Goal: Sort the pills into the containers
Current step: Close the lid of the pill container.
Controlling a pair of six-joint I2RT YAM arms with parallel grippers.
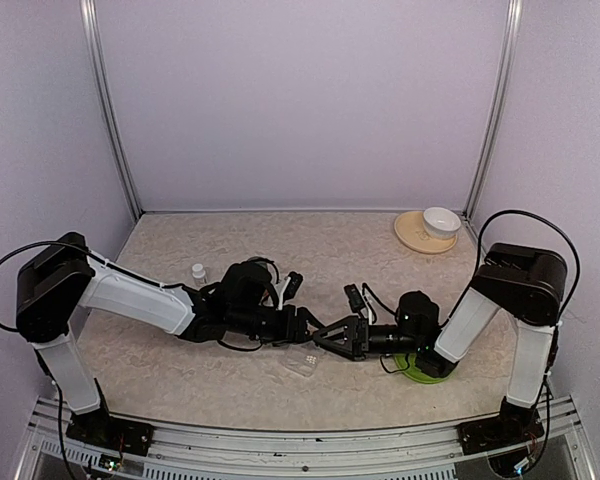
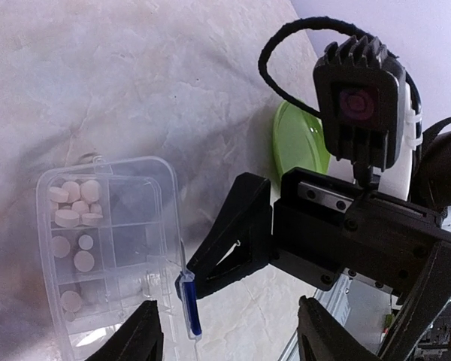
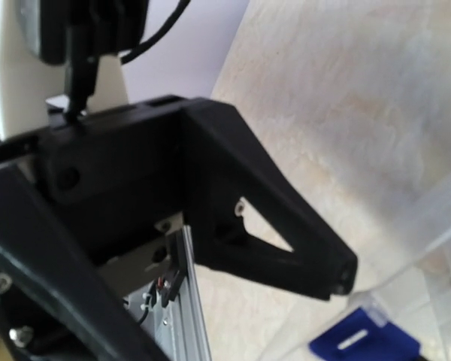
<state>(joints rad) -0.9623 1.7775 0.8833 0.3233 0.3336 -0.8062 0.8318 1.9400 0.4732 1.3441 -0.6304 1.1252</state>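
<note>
The clear pill organiser (image 1: 302, 362) lies on the table in front of both grippers. In the left wrist view the organiser (image 2: 128, 226) holds white round pills (image 2: 75, 204) in several compartments. A small blue latch (image 2: 189, 304) sits at its near edge. My left gripper (image 2: 229, 338) is open and empty just above that edge, and it also shows in the top view (image 1: 305, 323). My right gripper (image 1: 338, 338) is open, with one fingertip (image 2: 199, 271) close to the organiser by the latch. In the right wrist view that fingertip (image 3: 338, 272) is next to the blue latch (image 3: 364, 344).
A green dish (image 1: 420, 370) lies under the right arm's wrist and shows in the left wrist view (image 2: 297, 143). A small white bottle (image 1: 198, 272) stands behind the left arm. A white bowl (image 1: 440, 220) on a tan plate (image 1: 412, 232) sits at the back right.
</note>
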